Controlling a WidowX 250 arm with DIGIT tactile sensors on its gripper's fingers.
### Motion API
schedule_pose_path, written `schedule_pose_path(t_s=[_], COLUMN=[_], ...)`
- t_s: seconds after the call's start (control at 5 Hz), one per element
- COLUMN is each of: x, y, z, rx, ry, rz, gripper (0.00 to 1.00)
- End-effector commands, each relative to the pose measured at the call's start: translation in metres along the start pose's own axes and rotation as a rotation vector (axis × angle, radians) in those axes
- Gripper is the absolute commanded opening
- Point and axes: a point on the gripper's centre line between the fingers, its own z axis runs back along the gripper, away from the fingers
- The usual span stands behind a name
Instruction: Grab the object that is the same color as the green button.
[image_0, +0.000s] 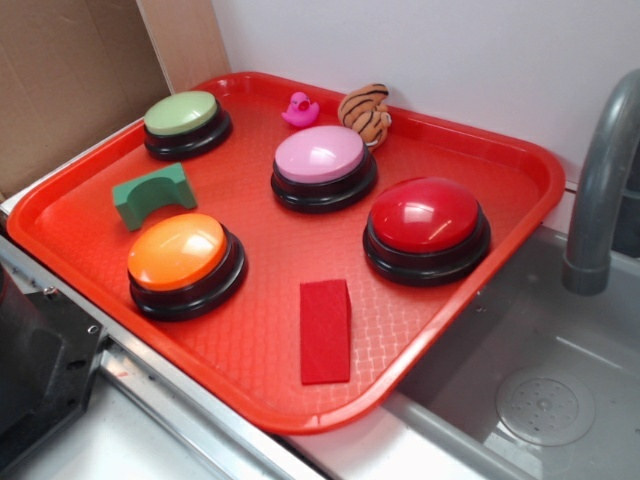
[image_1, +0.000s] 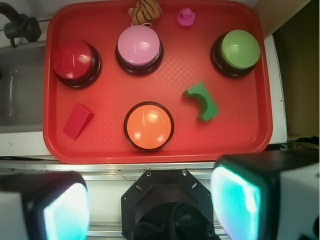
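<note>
The object, a small dark green block with an arch cutout, lies on the red tray. It sits between the pale green button and the orange button, touching neither. In the wrist view my gripper is open, its two fingers wide apart with nothing between them. It hangs high above the black robot base, off the tray's near edge and well away from the block. The exterior view does not show the gripper.
The tray also holds a pink button, a red button, a red wedge, a pink duck and a striped plush toy. A grey faucet and sink stand to the right.
</note>
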Motion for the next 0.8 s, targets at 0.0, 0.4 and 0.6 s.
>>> schedule_pose_path(t_s=[0.0,0.4,0.6], x=[0.0,0.001,-0.006], y=[0.0,0.043,0.074], z=[0.0,-0.026,-0.056], rx=[0.0,0.131,0.184], ry=[0.0,0.052,0.061], rz=[0.0,-0.078,-0.134], gripper=[1.0,1.0,1.0])
